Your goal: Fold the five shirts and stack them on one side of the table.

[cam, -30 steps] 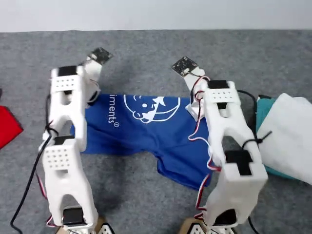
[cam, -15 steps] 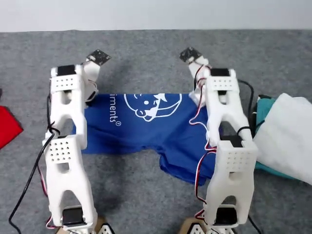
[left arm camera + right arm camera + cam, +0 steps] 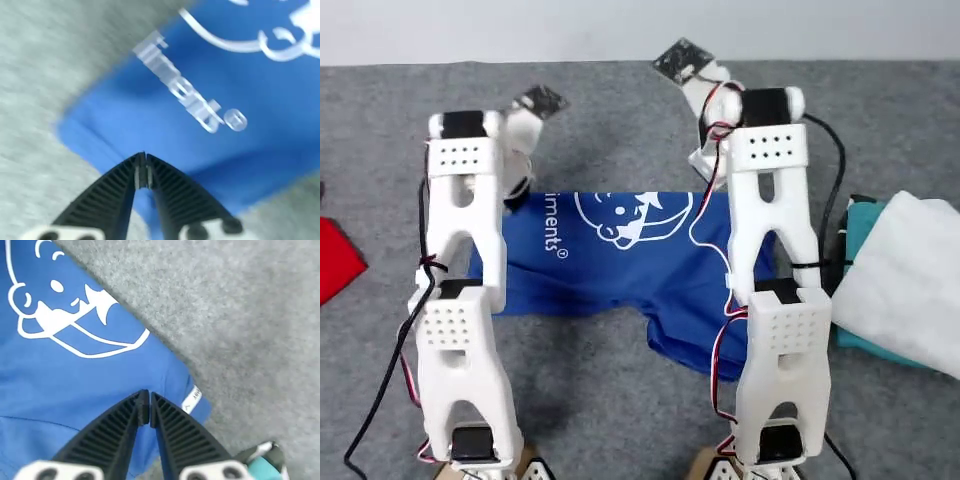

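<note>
While the blue shirt [image 3: 620, 270] lies spread print-up on the grey table [image 3: 620, 120] between my two arms, both my grippers hang over its far edge. My left gripper [image 3: 142, 172] is closed tip to tip above the left corner, and my right gripper [image 3: 146, 407] is pressed together above the right corner. At the right a white shirt [image 3: 905, 280] lies on a teal shirt [image 3: 858, 225]. A red shirt [image 3: 335, 260] sits at the left edge.

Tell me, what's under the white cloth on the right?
A teal cloth pokes out beneath the white cloth; its remainder, and anything else below, is covered.
</note>
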### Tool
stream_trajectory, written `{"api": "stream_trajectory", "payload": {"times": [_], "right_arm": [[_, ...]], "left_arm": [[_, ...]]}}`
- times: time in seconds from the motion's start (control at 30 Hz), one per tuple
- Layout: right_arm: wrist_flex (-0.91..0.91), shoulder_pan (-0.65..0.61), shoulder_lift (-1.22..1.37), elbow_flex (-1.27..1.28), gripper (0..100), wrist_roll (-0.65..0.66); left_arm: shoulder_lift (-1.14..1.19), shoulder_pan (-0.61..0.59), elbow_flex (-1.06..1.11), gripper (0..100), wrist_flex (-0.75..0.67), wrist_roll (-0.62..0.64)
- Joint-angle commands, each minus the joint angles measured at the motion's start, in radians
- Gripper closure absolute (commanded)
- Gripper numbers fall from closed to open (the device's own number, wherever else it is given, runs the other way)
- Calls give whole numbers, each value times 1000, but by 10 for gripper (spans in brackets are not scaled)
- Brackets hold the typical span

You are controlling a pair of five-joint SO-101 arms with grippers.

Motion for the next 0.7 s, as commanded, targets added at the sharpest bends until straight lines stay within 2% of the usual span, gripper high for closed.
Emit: {"api": "stream_trajectory", "payload": {"times": [0.0, 0.17, 0.3, 0.5, 0.67], "right_arm": [[41, 64, -21, -94, 989, -31], [41, 156, -35, -100, 989, -77], [41, 200, -36, -100, 989, -77], [42, 214, -36, -100, 989, -77], [44, 209, -39, -103, 989, -77]], "left_arm": [[-130, 15, 206, 994, 32, -44], [-206, -11, 430, 994, 31, -107], [-222, -81, 550, 994, 31, -150], [-262, -187, 590, 994, 32, -181], [-430, -164, 611, 994, 34, -181]]}}
